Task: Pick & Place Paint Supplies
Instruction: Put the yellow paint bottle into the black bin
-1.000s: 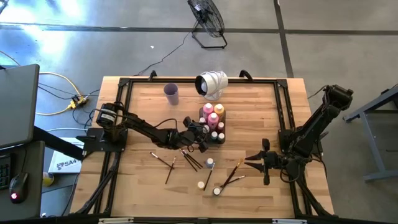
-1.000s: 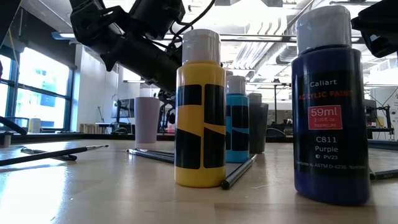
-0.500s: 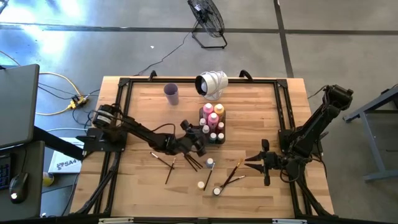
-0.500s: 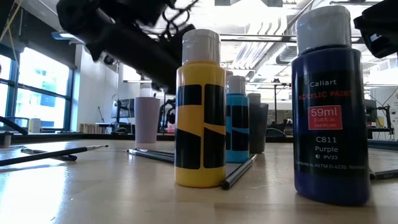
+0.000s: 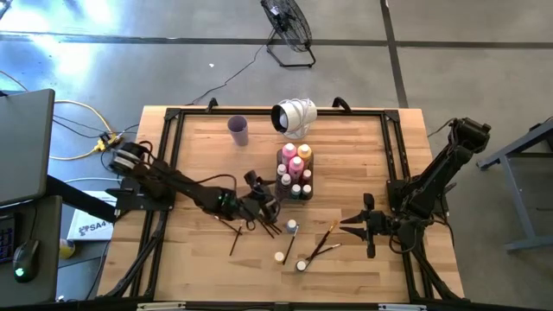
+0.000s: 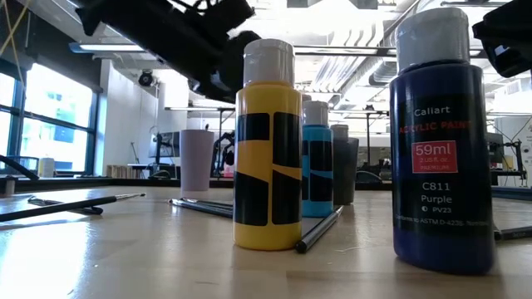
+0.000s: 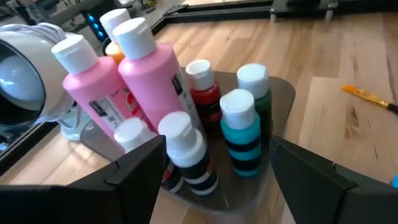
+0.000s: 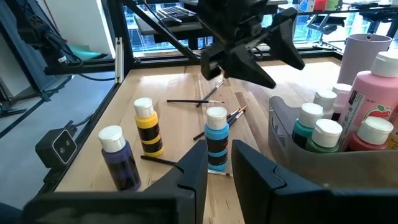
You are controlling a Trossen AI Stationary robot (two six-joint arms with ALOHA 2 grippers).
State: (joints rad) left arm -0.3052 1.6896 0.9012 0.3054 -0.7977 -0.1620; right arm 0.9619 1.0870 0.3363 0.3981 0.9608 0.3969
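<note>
left gripper (image 5: 263, 206): fingers apart, empty, just beside tray (image 5: 295, 192) | bottles (image 5: 294, 161): most in tray, 3 loose on desk (image 5: 346, 147) near brushes (image 5: 262, 223) | right gripper (image 5: 352, 223): to the right of loose bottles and tray, fingers apart, empty

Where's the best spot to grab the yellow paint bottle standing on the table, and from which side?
Probably from straight above, the fingers closing on the white cap or the shoulder just under it. The yellow paint bottle stands upright and apart from the purple bottle and the blue bottle, so there is room either side. A paintbrush lies by its base, so a low sideways approach risks knocking that.
</note>
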